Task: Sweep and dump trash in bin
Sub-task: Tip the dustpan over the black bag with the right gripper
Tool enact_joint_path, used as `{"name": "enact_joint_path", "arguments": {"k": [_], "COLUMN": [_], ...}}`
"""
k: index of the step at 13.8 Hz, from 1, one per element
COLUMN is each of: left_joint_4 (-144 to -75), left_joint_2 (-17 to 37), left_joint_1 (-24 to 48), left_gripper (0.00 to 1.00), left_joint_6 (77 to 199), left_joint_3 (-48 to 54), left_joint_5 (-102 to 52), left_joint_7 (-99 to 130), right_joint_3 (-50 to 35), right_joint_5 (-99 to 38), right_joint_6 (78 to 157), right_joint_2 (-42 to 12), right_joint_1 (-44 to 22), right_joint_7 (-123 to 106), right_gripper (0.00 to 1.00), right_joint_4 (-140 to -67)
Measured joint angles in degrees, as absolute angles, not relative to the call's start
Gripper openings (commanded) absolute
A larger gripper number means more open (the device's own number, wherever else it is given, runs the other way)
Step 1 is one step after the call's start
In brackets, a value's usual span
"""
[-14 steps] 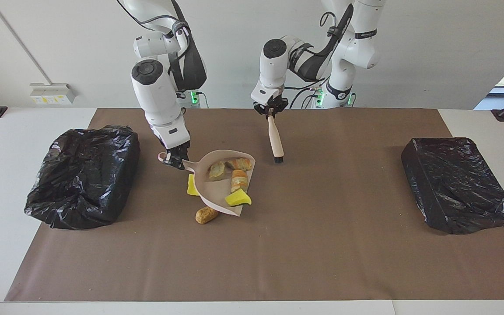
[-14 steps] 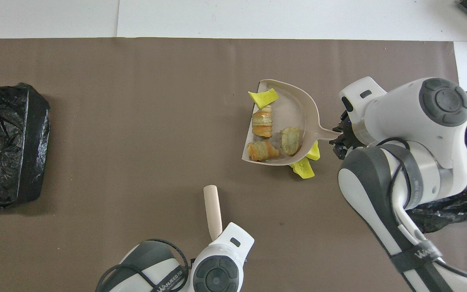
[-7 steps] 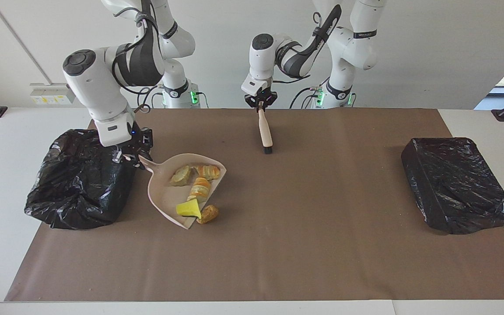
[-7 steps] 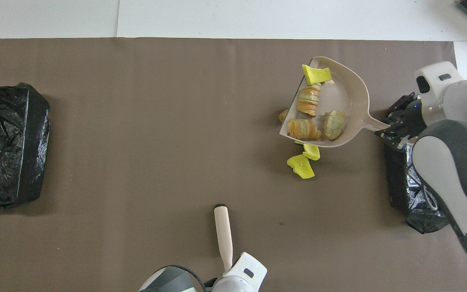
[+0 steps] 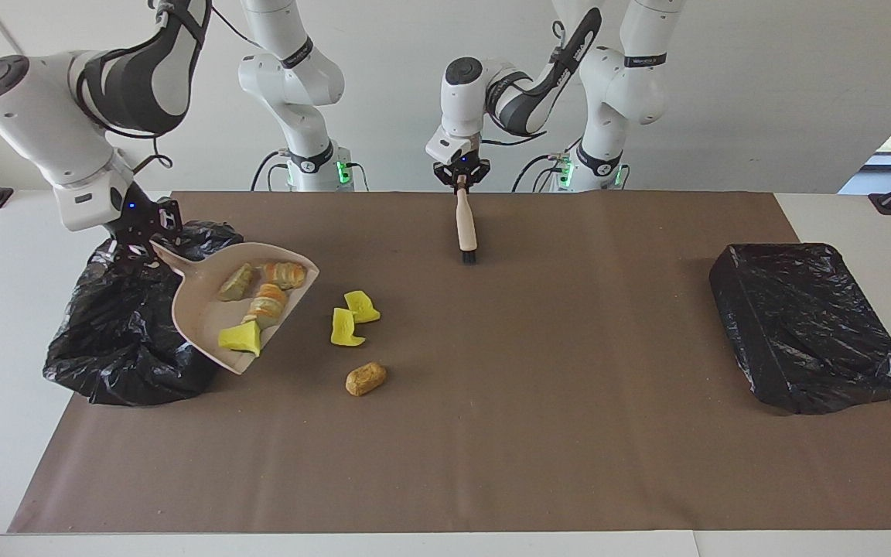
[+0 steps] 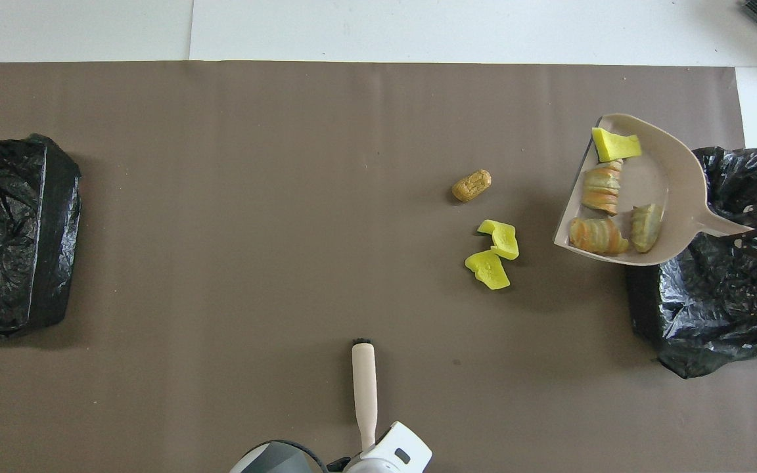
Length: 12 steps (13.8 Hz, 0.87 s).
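My right gripper [image 5: 144,241] is shut on the handle of a beige dustpan [image 5: 206,317] and holds it raised, handle end over the black-bagged bin [image 5: 121,348] at the right arm's end. The pan [image 6: 671,177] carries three pale beige lumps [image 6: 598,190] and one yellow foam chunk [image 6: 615,146]. Two yellow chunks [image 5: 353,319] and a golden-brown lump [image 5: 366,379] lie on the brown mat beside the pan. My left gripper [image 5: 461,176] is shut on the handle of a brush [image 5: 465,224], which is held about level, bristles pointing out over the mat away from the robots.
A second black-bagged bin [image 5: 809,325] stands at the left arm's end of the table [image 6: 14,233]. The brown mat [image 5: 538,433] covers the middle of the white table.
My right arm lifted the dustpan and swung it toward the bin at its end, leaving two yellow chunks and the brown lump on the mat. My left arm drew the brush back toward the robots.
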<state>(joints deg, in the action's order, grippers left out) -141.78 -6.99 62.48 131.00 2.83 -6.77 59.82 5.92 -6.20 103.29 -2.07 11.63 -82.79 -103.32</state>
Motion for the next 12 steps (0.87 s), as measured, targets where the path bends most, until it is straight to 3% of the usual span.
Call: {"name": "enact_joint_path", "arguments": {"k": [6, 12], "left_joint_4": [-138.56, -123.68], "left_joint_2": [-6.89, -6.32], "left_joint_1": [54.82, 42.85], "left_gripper": [1.0, 1.0], "left_joint_6": [129.87, 118.48], "left_joint_3": [1.89, 1.41], "left_joint_5": [-6.77, -2.71], "left_joint_7": [52.1, 38.61], "right_joint_3": [7.18, 6.27], "right_joint_5": [5.87, 25.72], "right_joint_6": [103.79, 107.92], "right_joint_2": [-1.47, -1.42], "right_joint_1": [20.55, 18.29], "right_joint_7": [-97.97, -101.45], "right_gripper": [0.0, 0.0], "right_joint_4": [-103.08, -103.47]}}
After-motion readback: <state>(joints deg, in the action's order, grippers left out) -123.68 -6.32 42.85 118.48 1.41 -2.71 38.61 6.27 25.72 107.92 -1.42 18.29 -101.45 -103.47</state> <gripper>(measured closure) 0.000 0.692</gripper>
